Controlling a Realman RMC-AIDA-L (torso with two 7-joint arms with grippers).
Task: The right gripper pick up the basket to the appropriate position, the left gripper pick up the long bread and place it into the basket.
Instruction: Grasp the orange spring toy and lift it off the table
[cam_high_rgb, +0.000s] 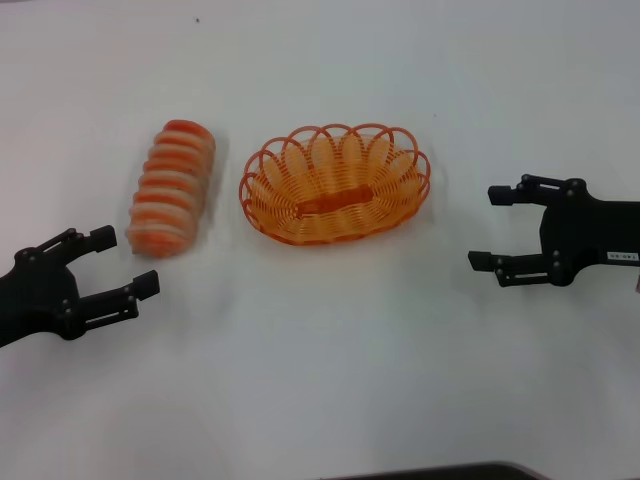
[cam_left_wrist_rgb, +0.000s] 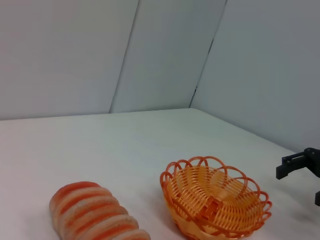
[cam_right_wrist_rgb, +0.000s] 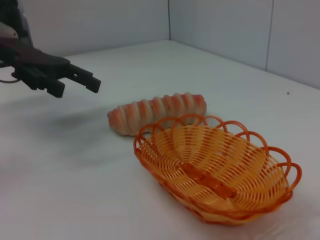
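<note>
The orange woven basket (cam_high_rgb: 335, 183) sits empty on the white table near the middle; it also shows in the left wrist view (cam_left_wrist_rgb: 214, 199) and the right wrist view (cam_right_wrist_rgb: 215, 167). The long bread (cam_high_rgb: 172, 185), striped orange-red and cream, lies on the table just left of the basket, apart from it; it shows too in the left wrist view (cam_left_wrist_rgb: 95, 213) and the right wrist view (cam_right_wrist_rgb: 157, 112). My left gripper (cam_high_rgb: 128, 262) is open and empty, just in front of the bread's near end. My right gripper (cam_high_rgb: 490, 228) is open and empty, to the right of the basket.
The white table (cam_high_rgb: 330, 380) spreads flat around both things. Pale walls (cam_left_wrist_rgb: 150, 55) stand behind it. A dark edge (cam_high_rgb: 440, 472) runs along the table's front.
</note>
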